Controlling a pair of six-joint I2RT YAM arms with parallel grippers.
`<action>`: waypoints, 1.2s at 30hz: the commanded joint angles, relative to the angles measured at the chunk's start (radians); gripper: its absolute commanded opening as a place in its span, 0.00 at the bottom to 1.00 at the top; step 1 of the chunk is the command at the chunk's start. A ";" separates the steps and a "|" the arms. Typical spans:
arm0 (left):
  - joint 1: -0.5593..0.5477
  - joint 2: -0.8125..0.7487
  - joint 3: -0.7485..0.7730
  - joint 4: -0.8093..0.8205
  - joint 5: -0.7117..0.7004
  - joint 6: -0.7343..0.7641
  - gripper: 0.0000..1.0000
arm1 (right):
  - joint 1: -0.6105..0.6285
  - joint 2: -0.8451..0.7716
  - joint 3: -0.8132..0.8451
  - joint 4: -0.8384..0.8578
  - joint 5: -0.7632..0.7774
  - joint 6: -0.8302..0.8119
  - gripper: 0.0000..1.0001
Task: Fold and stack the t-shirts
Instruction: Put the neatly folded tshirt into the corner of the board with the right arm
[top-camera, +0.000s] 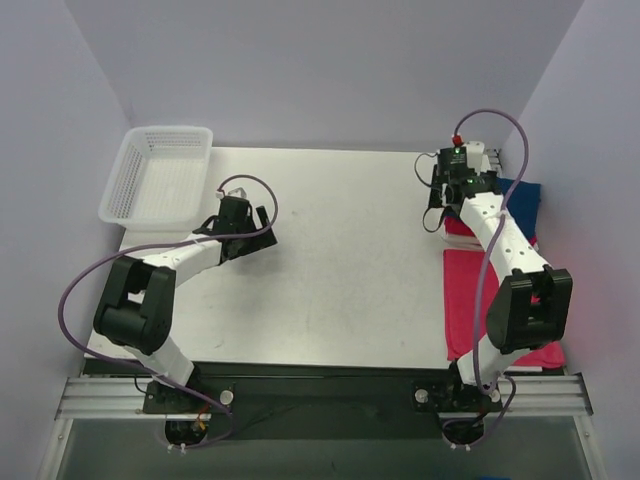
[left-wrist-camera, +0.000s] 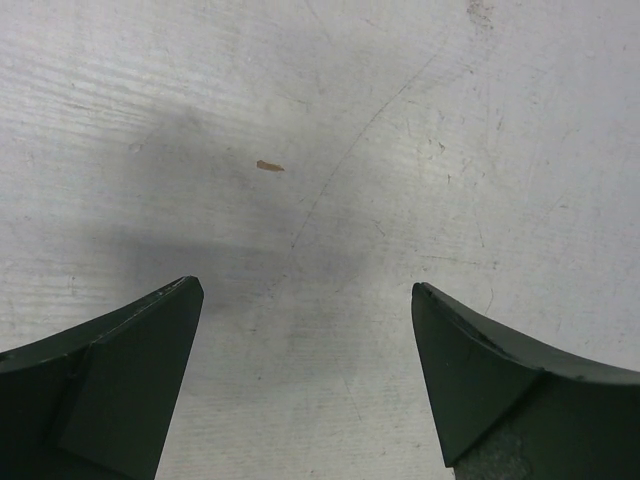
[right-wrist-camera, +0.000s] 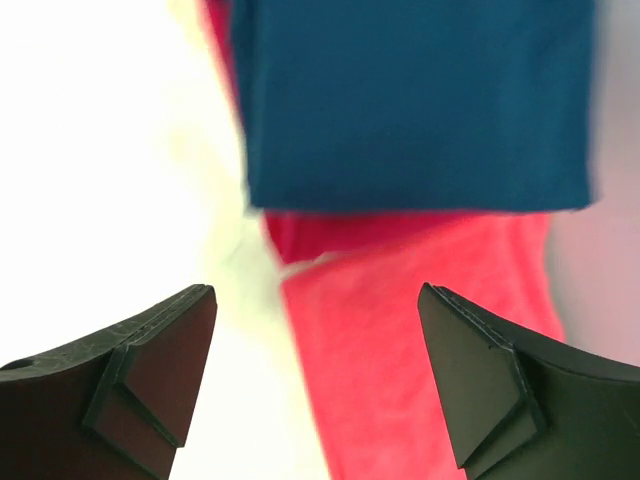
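Noted: navy t-shirt (right-wrist-camera: 415, 100) is laid folded atop red t-shirts (right-wrist-camera: 400, 340) at the right edge of the surface (top-camera: 330, 250). The left fingers (left-wrist-camera: 110, 380) and right fingers (right-wrist-camera: 120, 380) are seen spread, empty. A straight upward lift is advised, so the folds are not dragged.

The right gripper (right-wrist-camera: 315, 300) is hanging with its two dark fingers wide apart, gripping nothing. Ahead of it, a folded blue t-shirt (right-wrist-camera: 415, 100) is lying on red t-shirts (right-wrist-camera: 400, 360), on the white table (right-wrist-camera: 100, 150).

Soft matt cloth t-shirts (right-wrist-camera: 415, 100), scratched matt white table (left-wrist-camera: 400, 120), white plastic mesh basket (top-camera: 160, 180)
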 joint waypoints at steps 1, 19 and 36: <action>-0.015 -0.054 -0.013 0.070 -0.013 0.037 0.97 | 0.054 -0.083 -0.123 0.081 -0.164 0.068 0.85; -0.110 -0.330 -0.176 0.110 -0.247 0.189 0.97 | 0.293 -0.295 -0.463 0.320 -0.291 0.114 1.00; -0.158 -0.375 -0.196 0.085 -0.386 0.238 0.97 | 0.344 -0.336 -0.530 0.405 -0.302 0.076 1.00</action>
